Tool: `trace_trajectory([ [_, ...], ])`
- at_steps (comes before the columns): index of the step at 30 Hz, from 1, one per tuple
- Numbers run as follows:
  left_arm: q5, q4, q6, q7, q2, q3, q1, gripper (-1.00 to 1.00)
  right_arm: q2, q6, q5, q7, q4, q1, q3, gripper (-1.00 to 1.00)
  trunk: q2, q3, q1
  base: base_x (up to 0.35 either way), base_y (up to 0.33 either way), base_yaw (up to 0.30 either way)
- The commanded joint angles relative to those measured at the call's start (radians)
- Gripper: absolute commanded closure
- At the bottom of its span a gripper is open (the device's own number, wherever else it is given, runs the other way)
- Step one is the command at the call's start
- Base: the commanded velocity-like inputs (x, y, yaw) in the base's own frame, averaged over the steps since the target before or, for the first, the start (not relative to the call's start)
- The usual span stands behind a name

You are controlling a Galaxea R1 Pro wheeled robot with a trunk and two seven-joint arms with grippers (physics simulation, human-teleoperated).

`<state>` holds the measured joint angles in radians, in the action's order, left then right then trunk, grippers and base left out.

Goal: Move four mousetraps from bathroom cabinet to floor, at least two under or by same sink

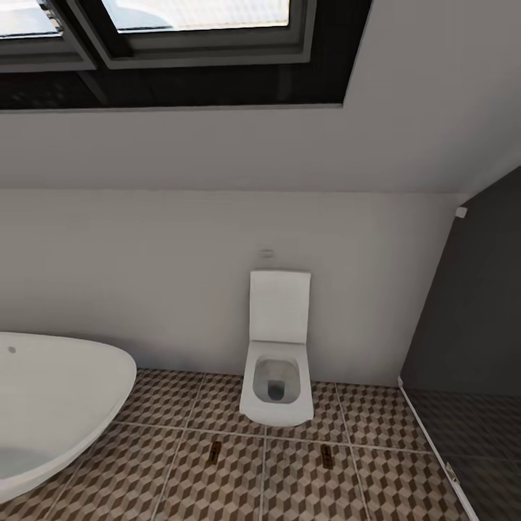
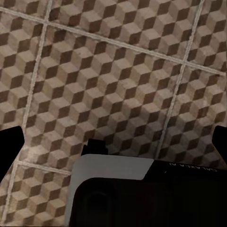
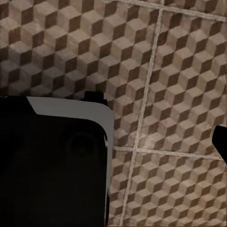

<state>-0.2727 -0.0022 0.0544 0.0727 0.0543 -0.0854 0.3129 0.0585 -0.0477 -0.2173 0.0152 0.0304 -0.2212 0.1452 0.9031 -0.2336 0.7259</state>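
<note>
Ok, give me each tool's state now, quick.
Left tool: cannot be told; fingertips sit at the frame edges.
Right tool: cannot be told; one fingertip barely shows.

Tub (image 1: 51,405) cut off at left edge; two mousetraps (image 1: 215,451) too small for detail.

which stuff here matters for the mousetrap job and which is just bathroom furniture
Job:
- mousetrap on the floor left of the toilet's front
- mousetrap right of it
- bathroom floor

Just there:
- toilet
- bathtub
- window
</note>
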Motion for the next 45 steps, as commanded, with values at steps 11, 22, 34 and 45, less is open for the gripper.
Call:
trace_trajectory([
  [11, -0.01, 0.001, 0.006, 0.004, -0.024, -0.008, -0.066, -1.0, 0.001, -0.036, -0.011, 0.002, 0.002, 0.087, 0.008, -1.0, 0.001, -0.001, 0.0, 0.0, 0.0, 0.0],
  [22, -0.01, 0.002, 0.007, 0.004, -0.04, -0.008, -0.088, -1.0, 0.0, -0.061, -0.01, 0.002, 0.002, 0.1, 0.008, -1.0, 0.001, -0.001, 0.0, 0.0, 0.0, 0.0],
  [34, -0.01, 0.002, 0.027, 0.004, -0.047, -0.009, -0.093, -1.0, -0.003, -0.064, -0.01, 0.002, 0.002, 0.102, 0.01, -1.0, 0.001, -0.001, 0.0, 0.0, 0.0, 0.0],
  [45, -0.01, 0.001, 0.043, 0.004, -0.048, -0.009, -0.105, -1.0, -0.003, -0.064, -0.014, 0.002, -0.004, 0.102, 0.013, -1.0, 0.001, -0.001, 0.0, 0.0, 0.0, 0.0],
])
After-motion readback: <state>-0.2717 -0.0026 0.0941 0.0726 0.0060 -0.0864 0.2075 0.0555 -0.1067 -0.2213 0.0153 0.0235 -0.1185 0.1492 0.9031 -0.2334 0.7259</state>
